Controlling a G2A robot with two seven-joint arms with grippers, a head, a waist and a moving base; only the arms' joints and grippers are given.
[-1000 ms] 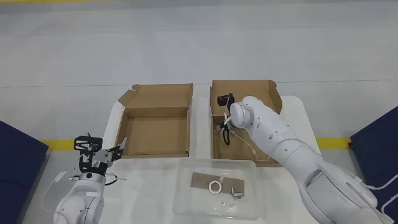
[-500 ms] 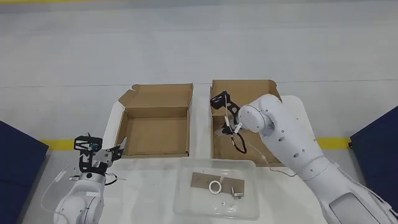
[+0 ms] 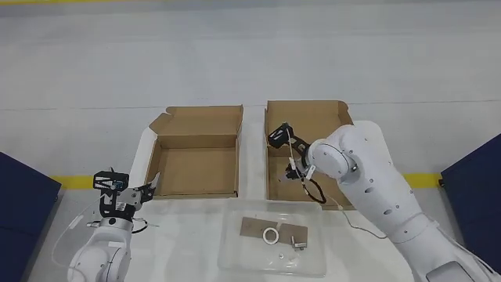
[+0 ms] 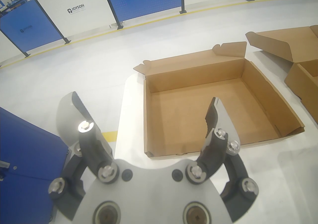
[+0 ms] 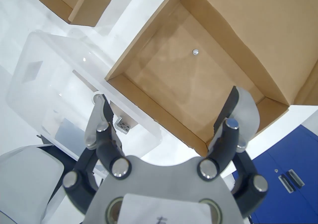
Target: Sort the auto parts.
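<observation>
Two open cardboard boxes stand side by side on the white table: the left box (image 3: 196, 160) (image 4: 198, 101) holds nothing I can see, and the right box (image 3: 309, 125) (image 5: 174, 81) holds one small silver screw (image 5: 195, 52). In front of them a clear plastic tray (image 3: 235, 258) (image 5: 32, 66) holds a white ring (image 3: 270, 236), a metal bracket (image 3: 297, 242) (image 5: 123, 126) and a small part (image 3: 282, 257). My right gripper (image 3: 290, 164) (image 5: 166, 96) hangs open above the right box's near edge. My left gripper (image 3: 147, 189) (image 4: 144, 101) is open and holds nothing, high above the table's left front corner.
The left box's flaps (image 3: 196, 117) and the right box's flaps (image 3: 305, 110) stand up at the back. Blue cabinets (image 3: 477, 180) flank the table on both sides. Bare table (image 3: 180, 227) lies between the left gripper and the tray.
The right arm has swung its elbow outward to the right and turned its wrist over the right box. The left arm has kept still.
</observation>
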